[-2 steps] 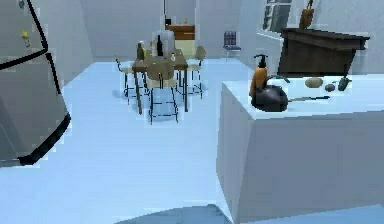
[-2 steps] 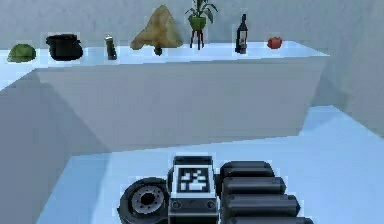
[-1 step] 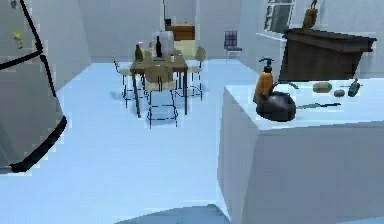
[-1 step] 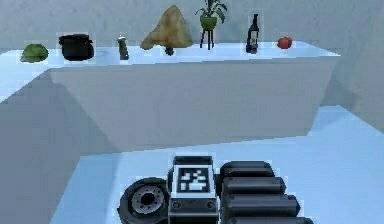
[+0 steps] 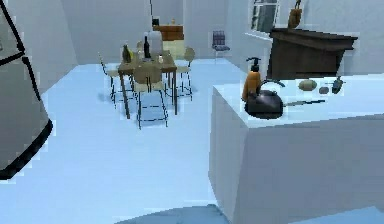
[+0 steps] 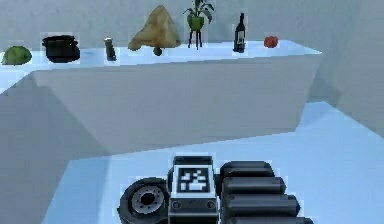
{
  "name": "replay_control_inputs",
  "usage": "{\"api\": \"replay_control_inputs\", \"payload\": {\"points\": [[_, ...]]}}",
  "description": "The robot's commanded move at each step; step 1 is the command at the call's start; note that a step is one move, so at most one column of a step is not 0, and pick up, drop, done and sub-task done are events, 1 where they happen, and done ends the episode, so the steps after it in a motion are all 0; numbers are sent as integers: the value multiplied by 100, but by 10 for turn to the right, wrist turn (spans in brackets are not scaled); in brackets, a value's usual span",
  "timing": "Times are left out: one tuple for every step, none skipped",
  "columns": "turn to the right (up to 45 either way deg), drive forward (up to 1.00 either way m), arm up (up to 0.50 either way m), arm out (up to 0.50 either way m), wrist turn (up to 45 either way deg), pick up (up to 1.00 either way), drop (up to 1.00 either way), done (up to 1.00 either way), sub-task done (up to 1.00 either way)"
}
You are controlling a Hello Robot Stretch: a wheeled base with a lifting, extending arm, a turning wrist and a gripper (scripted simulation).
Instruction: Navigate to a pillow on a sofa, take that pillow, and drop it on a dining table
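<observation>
Gripper (image 6: 146, 200): sits as a dark body at the arm side view's bottom edge, bearing a white marker square (image 6: 193, 180); far end not made out. Load, if any: cannot tell.

Pillow: cannot be placed from these views; likewise the sofa.

Dining table (image 5: 150, 70): stands well across the pale floor in the forward view's upper middle, ringed by chairs (image 5: 152, 100); carries dark bottles (image 5: 146, 46) toward its far edge.

Worktop (image 6: 180, 75): runs long and white across the arm side view; bears, from left end to right end, a green lump (image 6: 15, 55), a black pot (image 6: 60, 47), a tan heap (image 6: 155, 28), a potted plant (image 6: 198, 18), a dark bottle (image 6: 239, 32) and a small red fruit (image 6: 270, 42) near the right corner.

Handling of the pillow, by judgement only: probably light, soft and yielding; not fragile; not slippery if cloth-covered; bulky for a two-finger hold. Best taken at a corner or along a seam edge, easily gathered into a firm fold. Avoid the plump middle: likely to squash and slip free. Expect sag and swing below the hold; lift well clear before carrying. At the table, release toward the near edge, apart from the bottles.
</observation>
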Motion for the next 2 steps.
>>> {"api": "replay_control_inputs", "payload": {"points": [[0, 65, 0, 0, 0, 0, 0, 0, 0], [-360, 0, 0, 0, 0, 0, 0, 0, 0]]}}
